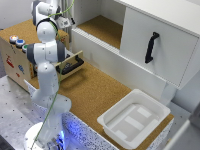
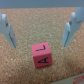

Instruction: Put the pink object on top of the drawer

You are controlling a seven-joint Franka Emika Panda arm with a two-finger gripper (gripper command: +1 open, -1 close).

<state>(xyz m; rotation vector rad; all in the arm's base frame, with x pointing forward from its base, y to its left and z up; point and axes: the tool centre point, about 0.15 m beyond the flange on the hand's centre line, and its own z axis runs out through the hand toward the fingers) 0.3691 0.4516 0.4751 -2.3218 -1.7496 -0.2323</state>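
Note:
In the wrist view a small pink cube [image 2: 41, 54] with black letters lies on a cork surface. My gripper [image 2: 39, 30] is open above it, one finger on each side, and the cube sits slightly off the line between them. In the exterior view my gripper [image 1: 64, 22] hangs at the back, above the plywood box [image 1: 15, 60] with coloured buttons [image 1: 17, 41]. The box's drawer [image 1: 70, 64] with its black bar handle is pulled open. The cube is hidden in the exterior view, so I cannot tell which cork surface it rests on.
A large white cabinet [image 1: 155, 45] with a black handle stands along the exterior view's right and back. A white plastic tub [image 1: 135, 117] sits on the cork table [image 1: 95, 90] near the front right. The arm's base stands in front of the box.

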